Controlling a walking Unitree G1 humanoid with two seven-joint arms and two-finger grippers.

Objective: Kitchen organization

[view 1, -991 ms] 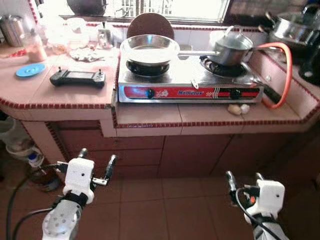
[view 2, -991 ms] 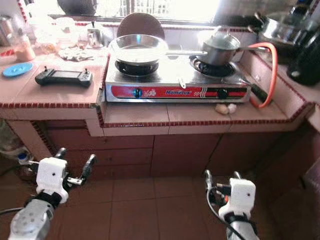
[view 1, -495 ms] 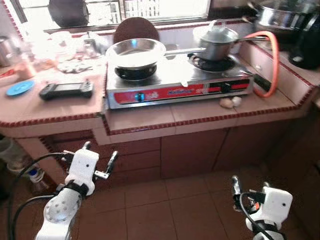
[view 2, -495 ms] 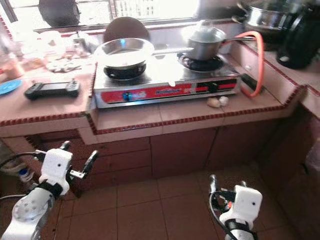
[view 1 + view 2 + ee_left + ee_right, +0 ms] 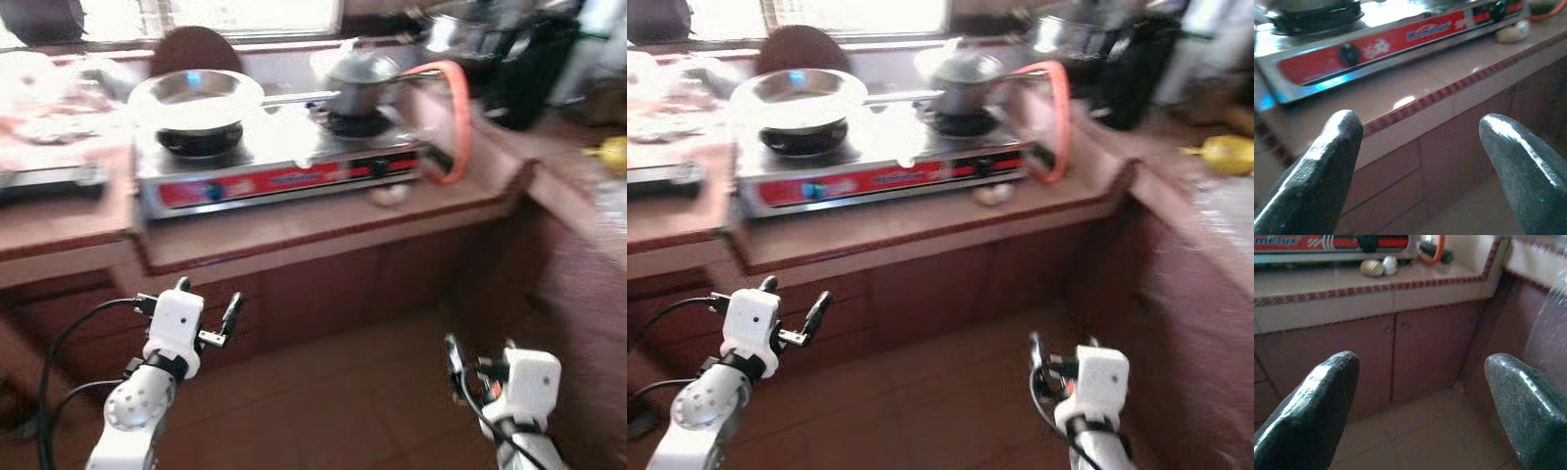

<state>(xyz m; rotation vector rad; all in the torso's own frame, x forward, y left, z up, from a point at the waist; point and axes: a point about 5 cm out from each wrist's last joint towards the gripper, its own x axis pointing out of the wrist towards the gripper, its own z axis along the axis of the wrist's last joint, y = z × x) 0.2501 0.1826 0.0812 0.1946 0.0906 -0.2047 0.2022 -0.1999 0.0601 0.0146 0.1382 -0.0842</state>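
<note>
A two-burner steel stove (image 5: pixel 284 171) with a red front stands on the tiled counter (image 5: pixel 294 220). A wide steel pan (image 5: pixel 196 93) sits on its left burner and a lidded pot (image 5: pixel 361 78) on its right burner. An orange gas hose (image 5: pixel 453 117) curves off its right end, with two pale garlic bulbs (image 5: pixel 389 195) beside it. Both arms hang low in front of the cupboards. My left gripper (image 5: pixel 208 294) is open and holds nothing, its fingers (image 5: pixel 1317 166) wide apart before the stove front (image 5: pixel 1386 39). My right gripper (image 5: pixel 479 345) is open and holds nothing, facing the cupboard doors (image 5: pixel 1396 347).
The picture is blurred. A black handheld controller (image 5: pixel 49 176) lies on the counter left of the stove. A black appliance (image 5: pixel 529 59) stands at the back right corner. The counter turns toward me on the right (image 5: pixel 578 196), with a yellow object (image 5: pixel 612 152) on it. Tiled floor (image 5: pixel 333 411) lies below.
The whole view has swung to the right, so the stove sits further left and the right counter wing has come into sight. Both grippers stay low and open.
</note>
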